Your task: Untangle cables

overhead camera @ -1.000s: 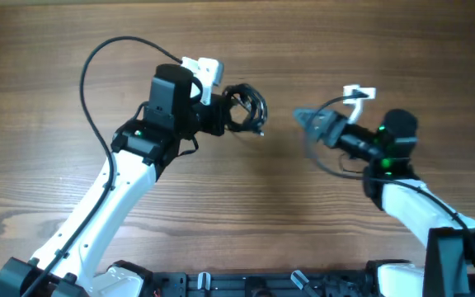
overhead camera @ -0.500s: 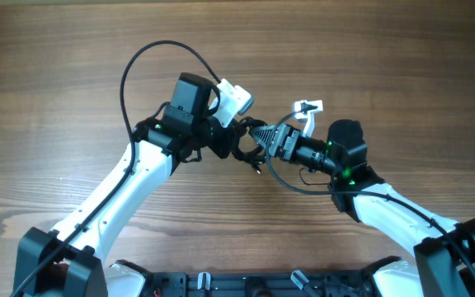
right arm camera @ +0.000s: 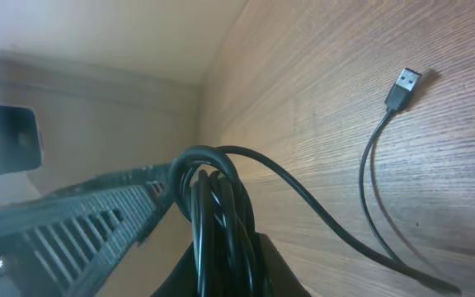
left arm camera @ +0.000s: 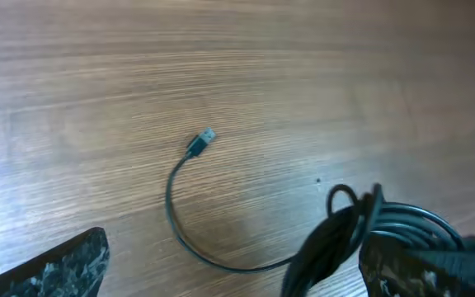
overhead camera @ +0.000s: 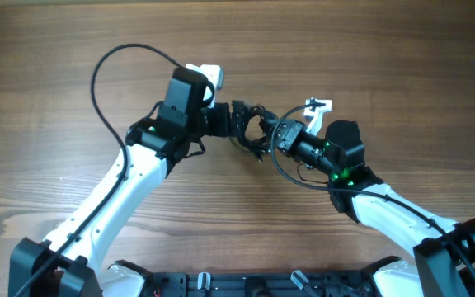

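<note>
Left hand point(overhead camera: 237, 124): jaws spread wide, just beside the bunch | right hand point(overhead camera: 275, 137): clamped on bunch of thin black cables point(overhead camera: 254, 125), held between both hands | one loose strand curves onto brown wooden table point(overhead camera: 402, 49), silver plug end point(left arm camera: 202, 142) lying on it

The cables point(right arm camera: 218, 206) — bundled — run off the bottom edge
</note>
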Controlling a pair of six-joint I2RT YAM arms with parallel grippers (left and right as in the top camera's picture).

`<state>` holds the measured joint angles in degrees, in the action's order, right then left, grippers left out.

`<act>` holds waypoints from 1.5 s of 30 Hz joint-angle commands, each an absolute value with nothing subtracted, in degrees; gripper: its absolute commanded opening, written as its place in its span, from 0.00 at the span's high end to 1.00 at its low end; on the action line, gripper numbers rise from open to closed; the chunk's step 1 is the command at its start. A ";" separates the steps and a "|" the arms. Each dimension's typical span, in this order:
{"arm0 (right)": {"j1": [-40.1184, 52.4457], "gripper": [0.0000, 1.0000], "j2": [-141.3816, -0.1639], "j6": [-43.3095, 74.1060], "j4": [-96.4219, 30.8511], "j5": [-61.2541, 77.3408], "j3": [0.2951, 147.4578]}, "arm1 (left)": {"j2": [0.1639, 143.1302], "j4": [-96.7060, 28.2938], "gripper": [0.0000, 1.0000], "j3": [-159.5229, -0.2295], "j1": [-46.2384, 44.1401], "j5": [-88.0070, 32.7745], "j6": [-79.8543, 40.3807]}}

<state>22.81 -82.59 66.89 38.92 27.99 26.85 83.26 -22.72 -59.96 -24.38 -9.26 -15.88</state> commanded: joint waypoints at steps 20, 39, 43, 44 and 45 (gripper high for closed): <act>24.95 0.95 -81.95 86.89 42.87 20.69 27.51 | 89.80 -21.69 0.96 -60.34 -28.01 -22.26 -59.61; -4.69 0.04 -81.95 40.27 35.09 62.52 37.41 | 81.65 -30.09 0.96 -60.34 -15.18 -42.61 25.08; 5.72 0.19 -81.95 34.57 32.03 61.69 38.09 | 81.65 -27.16 0.96 -60.34 -12.95 -53.54 15.27; 7.44 0.23 -81.95 32.60 30.92 61.49 38.09 | 81.65 -27.05 0.96 -60.34 -11.66 -55.77 13.80; 8.27 0.30 -81.95 32.58 30.96 61.73 38.09 | 81.65 -27.07 0.96 -60.34 -9.41 -60.60 13.04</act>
